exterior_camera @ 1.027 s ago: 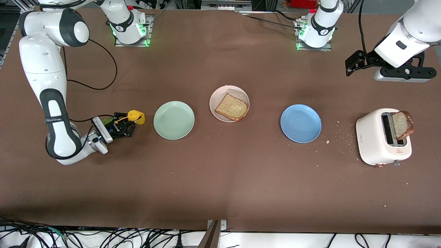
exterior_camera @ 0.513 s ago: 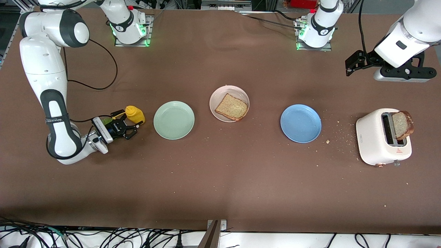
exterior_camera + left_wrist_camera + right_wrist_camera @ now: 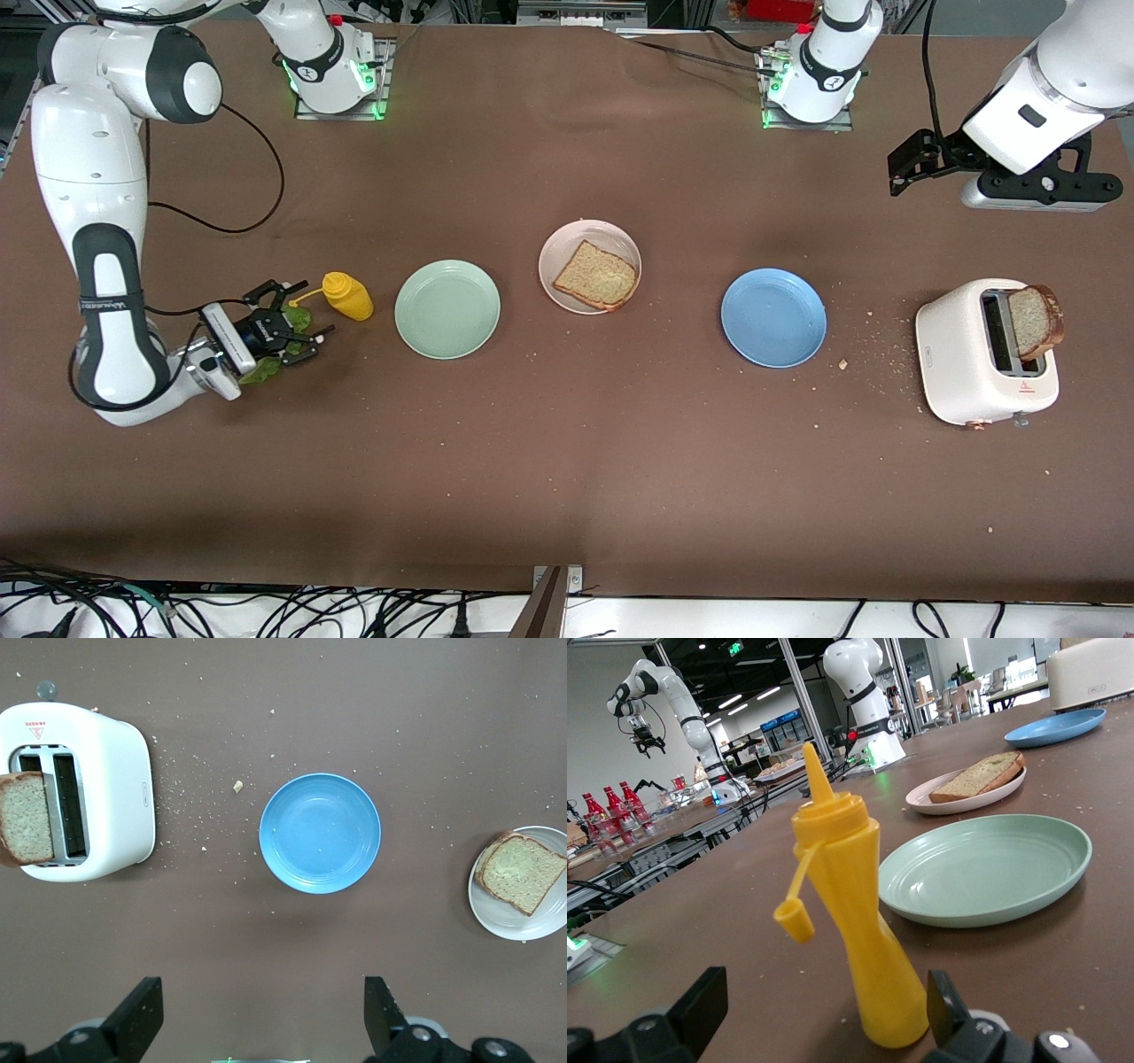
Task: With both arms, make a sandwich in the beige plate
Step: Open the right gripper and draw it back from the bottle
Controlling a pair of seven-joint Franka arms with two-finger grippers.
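The beige plate [image 3: 567, 244] sits mid-table and carries one slice of brown toast [image 3: 595, 276], also in the right wrist view [image 3: 979, 775]. A second slice [image 3: 1035, 321] stands up out of the white toaster [image 3: 966, 354]. A green lettuce leaf [image 3: 261, 370] lies on the table under my right gripper [image 3: 301, 313]. That gripper is open and low, just clear of an upright yellow squeeze bottle [image 3: 850, 930]. My left gripper [image 3: 912, 168] waits open, high over the table toward the left arm's end, with nothing between its fingers [image 3: 133, 1019].
The yellow bottle [image 3: 347, 296] stands beside a mint-green plate [image 3: 447, 308] toward the right arm's end. A blue plate [image 3: 773, 317] lies between the beige plate and the toaster. Crumbs are scattered around the toaster.
My right gripper has opened, let go of the yellow bottle and drawn back from it toward the right arm's end. The bottle now stands alone. The left arm has not moved.
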